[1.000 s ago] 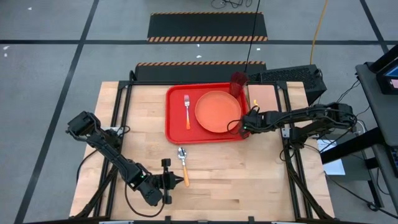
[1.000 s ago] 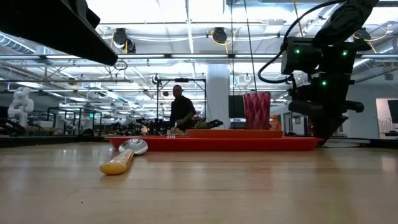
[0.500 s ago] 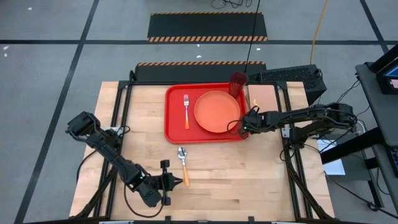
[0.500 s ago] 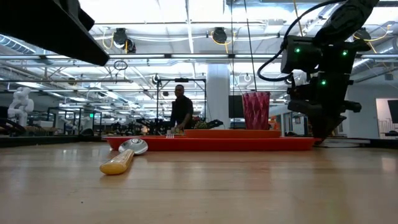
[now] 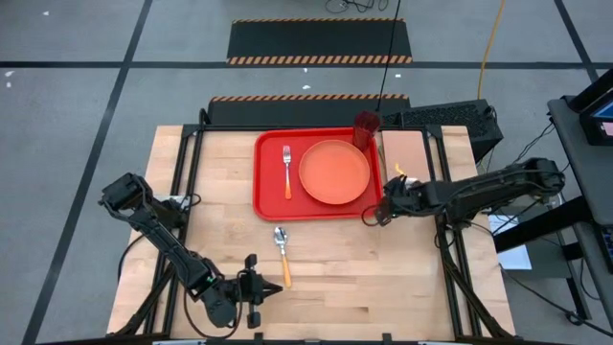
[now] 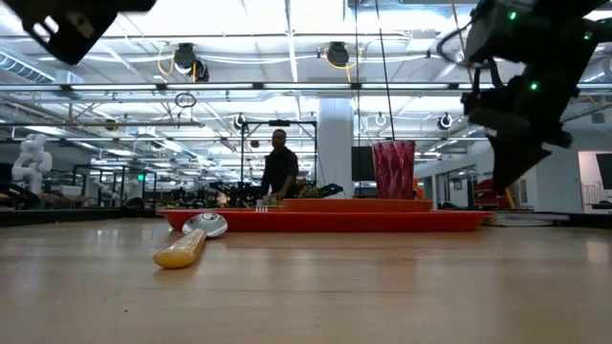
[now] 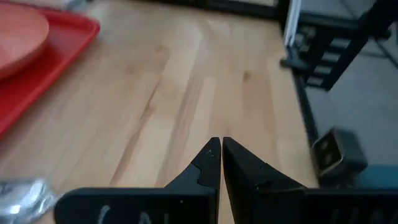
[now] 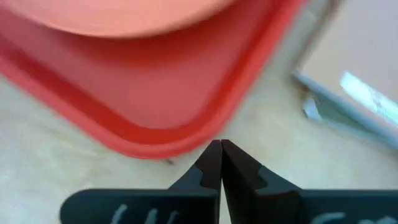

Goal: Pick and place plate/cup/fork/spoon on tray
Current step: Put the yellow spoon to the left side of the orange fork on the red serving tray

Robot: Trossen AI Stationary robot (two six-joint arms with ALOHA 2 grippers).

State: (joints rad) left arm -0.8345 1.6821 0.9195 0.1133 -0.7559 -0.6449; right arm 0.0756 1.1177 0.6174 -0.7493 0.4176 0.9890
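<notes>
Spoon: the small spoon with a silver rounded bowl and orange-yellow handle (image 5: 281, 255) is the one item I see off the tray; it lies flat on the wooden table (image 5: 383, 278), bowl toward the tray, handle toward the front edge, near the tray's front rim but apart from it.

Left gripper: my left gripper (image 5: 257, 288) sits just beside the handle end, on its left and a little nearer the front edge, not touching. Its fingers (image 7: 208, 163) are pressed together with nothing between them.

Risk, spoon: I judge that a closed gripper coming in would shove or spin the spoon across the wood instead of taking it. The handle lies low and flat, so a shallow pinch could slip off; a deep one would strike the table.

Tray: the large bright red rectangular plastic tray (image 5: 270, 203) already holds the round orange-salmon plate (image 5: 335, 172), the silver-tined fork with orange handle (image 5: 287, 170) left of it, and the dark red translucent tumbler (image 5: 366, 127) at the far right corner.

Right gripper: my right gripper (image 5: 370, 217) is at the tray's front right corner, outside the rim, fingers (image 8: 211, 163) together and empty.

Risk, tray: a sweep from there could nudge the corner and shift everything on it.
</notes>
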